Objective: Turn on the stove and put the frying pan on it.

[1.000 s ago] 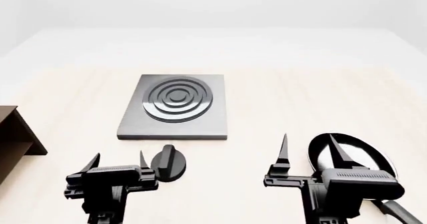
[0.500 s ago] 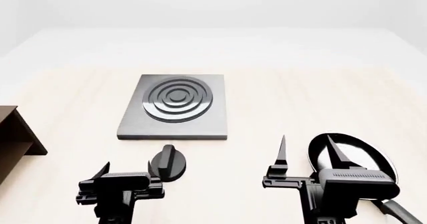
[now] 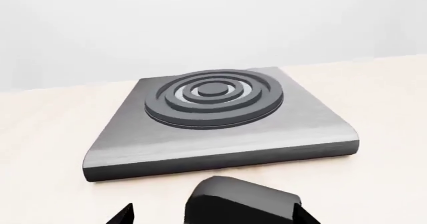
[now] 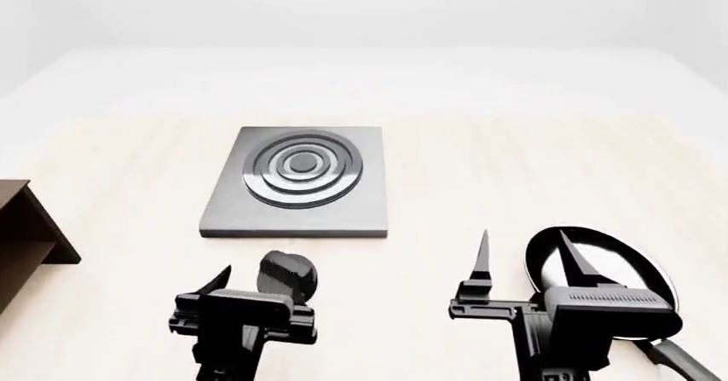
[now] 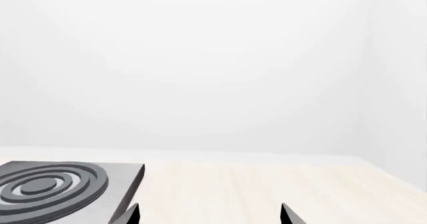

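The stove (image 4: pixel 298 181) is a flat dark-grey plate with raised rings, lying on the pale table; it also shows in the left wrist view (image 3: pixel 213 119) and the right wrist view (image 5: pixel 53 186). Its black knob (image 4: pixel 288 274) sits just in front of it. My left gripper (image 4: pixel 264 279) is open with its fingers either side of the knob (image 3: pixel 240 204), the jaws straddling it (image 3: pixel 213 216). The frying pan (image 4: pixel 609 262) lies at the front right, its handle (image 4: pixel 683 360) pointing toward me. My right gripper (image 4: pixel 523 257) is open and empty, over the pan's left rim (image 5: pixel 208 215).
A brown wooden shelf (image 4: pixel 29 228) stands at the left edge of the table. The bare pale tabletop (image 4: pixel 512 168) stretches right of and behind the stove to a white wall.
My left gripper has moved right and forward until its fingers straddle the knob. My right gripper has hardly moved.
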`<state>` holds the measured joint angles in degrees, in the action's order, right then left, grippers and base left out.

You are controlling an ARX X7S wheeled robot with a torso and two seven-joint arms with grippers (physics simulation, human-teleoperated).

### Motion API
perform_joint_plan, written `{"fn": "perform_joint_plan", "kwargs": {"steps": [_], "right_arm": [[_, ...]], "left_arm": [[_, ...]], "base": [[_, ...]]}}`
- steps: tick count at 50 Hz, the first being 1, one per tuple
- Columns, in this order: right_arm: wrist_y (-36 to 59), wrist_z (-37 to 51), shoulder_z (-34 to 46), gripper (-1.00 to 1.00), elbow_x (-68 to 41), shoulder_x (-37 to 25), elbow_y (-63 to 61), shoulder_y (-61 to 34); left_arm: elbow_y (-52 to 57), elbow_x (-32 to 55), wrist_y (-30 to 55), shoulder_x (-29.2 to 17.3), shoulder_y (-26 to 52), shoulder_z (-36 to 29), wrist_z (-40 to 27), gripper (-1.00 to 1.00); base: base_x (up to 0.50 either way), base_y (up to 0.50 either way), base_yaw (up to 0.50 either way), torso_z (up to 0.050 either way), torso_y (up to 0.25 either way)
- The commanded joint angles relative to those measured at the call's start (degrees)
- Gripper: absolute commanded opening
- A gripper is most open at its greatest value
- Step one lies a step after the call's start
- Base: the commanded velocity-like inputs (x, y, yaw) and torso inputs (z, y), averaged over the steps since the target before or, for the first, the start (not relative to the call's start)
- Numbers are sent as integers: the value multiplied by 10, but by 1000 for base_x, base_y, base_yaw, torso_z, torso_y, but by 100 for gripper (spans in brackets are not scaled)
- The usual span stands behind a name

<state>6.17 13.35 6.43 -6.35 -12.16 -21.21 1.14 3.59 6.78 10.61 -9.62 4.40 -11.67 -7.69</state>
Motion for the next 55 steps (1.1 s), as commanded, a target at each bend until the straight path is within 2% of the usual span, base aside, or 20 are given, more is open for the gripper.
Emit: {"fn": "perform_joint_plan", "kwargs": {"steps": [1,10,14,17,21,24,28,30,33,41,45,50,55], "right_arm": [[3,5,-1,100,-5,-3,0,-3],[38,0,0,100,-28,-10,-9,-12],[73,-4,8,100,-29,-20,-10,-24],[60,-17,2,100,-45,-27,-23,-24],[139,-12,-22,100,-86,-36,-51,-50],[159,-15,-29,100,-102,-41,-56,-60],[182,-41,-33,100,-126,-71,-98,-61],[191,-42,-18,100,-98,-96,-129,-63],[264,-47,-1,100,-93,-134,-165,-98],[345,-89,38,100,-48,-242,-188,-147],[387,-95,29,100,-52,-266,-213,-156],[486,-103,18,100,-66,-295,-255,-181],[560,-120,57,100,-55,-339,-254,-236]], "left_arm": [[119,25,43,-18,-14,11,-3,100],[229,48,83,-42,-38,39,-22,100],[229,53,81,-44,-42,45,-24,100],[228,53,80,-45,-42,48,-27,100],[228,55,78,-47,-44,50,-29,100],[228,59,77,-48,-45,51,-28,100],[231,63,78,-51,-47,54,-30,100],[233,62,77,-52,-48,53,-30,100],[230,63,77,-52,-49,50,-29,100],[225,64,78,-53,-45,49,-33,100],[228,67,81,-54,-42,50,-35,100],[222,71,79,-54,-40,54,-37,100],[215,54,61,-55,-46,47,-43,100]], "base": [[0,0,0,0,0],[0,0,0,0,0],[0,0,0,0,0],[0,0,0,0,0],[0,0,0,0,0],[0,0,0,0,0],[0,0,0,0,0],[0,0,0,0,0],[0,0,0,0,0],[0,0,0,0,0],[0,0,0,0,0],[0,0,0,0,0],[0,0,0,0,0]]}}
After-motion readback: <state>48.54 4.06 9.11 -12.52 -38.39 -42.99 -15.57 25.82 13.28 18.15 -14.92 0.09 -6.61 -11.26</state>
